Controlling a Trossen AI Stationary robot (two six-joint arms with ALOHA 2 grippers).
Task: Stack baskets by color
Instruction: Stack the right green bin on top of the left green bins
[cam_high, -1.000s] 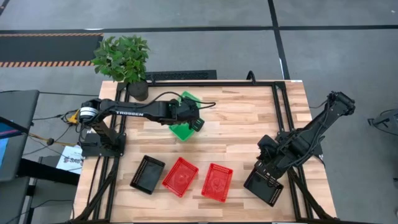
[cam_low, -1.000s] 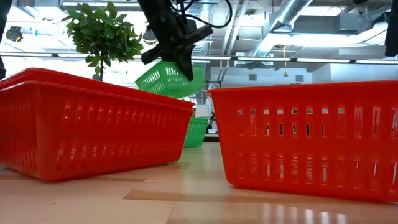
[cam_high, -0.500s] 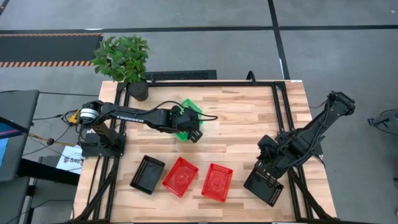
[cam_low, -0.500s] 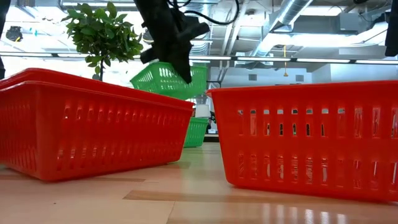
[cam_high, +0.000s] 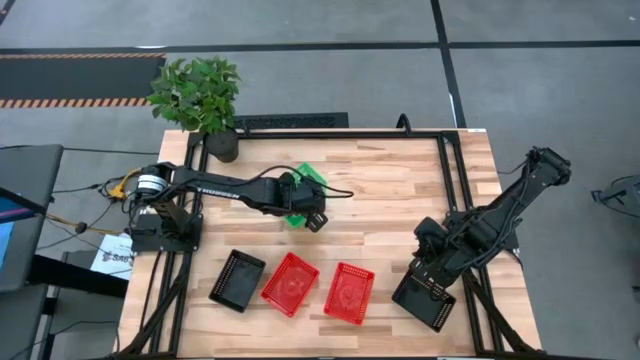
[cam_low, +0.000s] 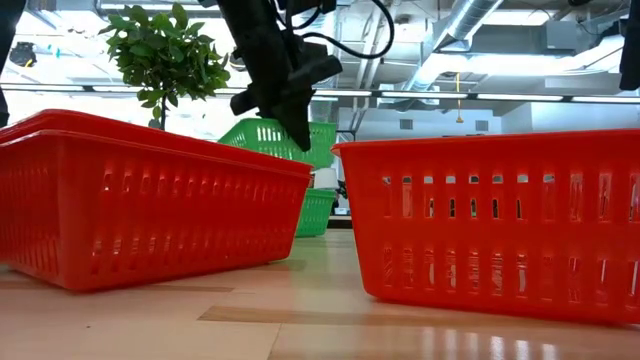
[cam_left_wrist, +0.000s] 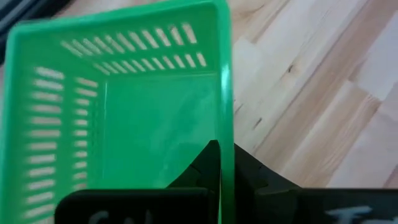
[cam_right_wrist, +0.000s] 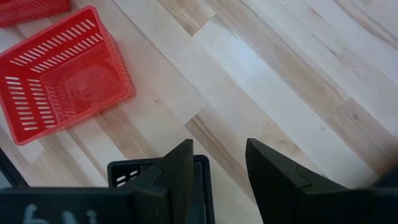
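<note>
Left claw (cam_high: 312, 213) pinched tight on the rim of a green basket (cam_low: 272, 137), raised clear of the counter (cam_high: 390, 200) just beside the potted plant (cam_high: 200, 95), presumably for stacking on another green; right claw (cam_high: 437, 283) parked spread over a black basket (cam_high: 428, 300), far side.

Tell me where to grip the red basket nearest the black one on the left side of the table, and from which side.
Grip one long wall of that red basket at its top rim, coming straight down from above. It sits upright with its opening up, and the thin mesh wall suits one finger inside and one outside. Probably pick the wall away from the black basket, since the gap between them looks tight.
</note>
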